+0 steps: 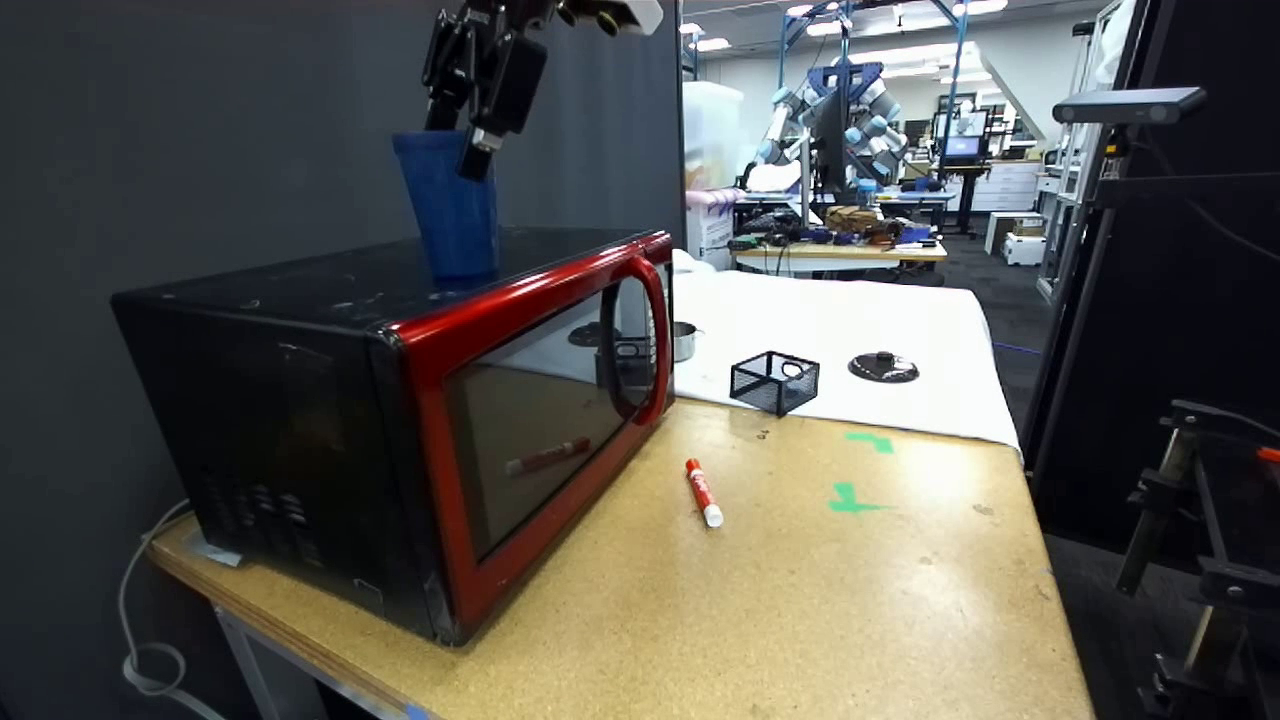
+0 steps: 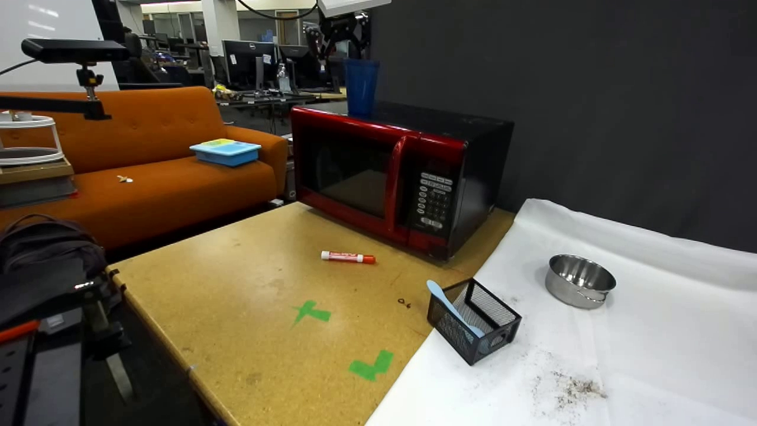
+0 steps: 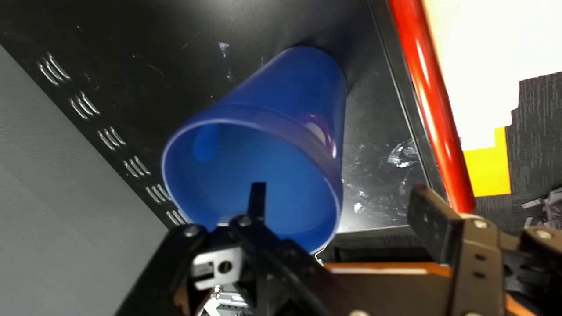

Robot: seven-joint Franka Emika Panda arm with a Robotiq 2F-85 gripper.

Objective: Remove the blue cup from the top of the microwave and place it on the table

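Wrist view: nearest is one gripper, its two fingers parted with a clear gap between them, one tip over the mouth of the single blue cup, the other outside its wall. Whether either touches the plastic I cannot tell. The cup stands upright on top of the one microwave, close to the red front edge; inside, its blue wall shows one darker patch. The microwave's door is closed, its interior hidden behind dark glass, and it sits on the tan wooden table before a dark backdrop.

On the wood lie one red-and-white marker and two green tape marks. Where the table meets a white sheet stands one black wire basket; it holds one light-blue utensil, whose end juts past the rim. Farther along the sheet come one steel pan, its bare metal floor in sight, a scatter of dark specks and, in an exterior view, one black lid.

Beyond, in an exterior view, one orange sofa bears one pale-blue box, its contents unclear, and at least two monitors show behind. At the room's far end, in an exterior view, two robot arms show past a cluttered bench.
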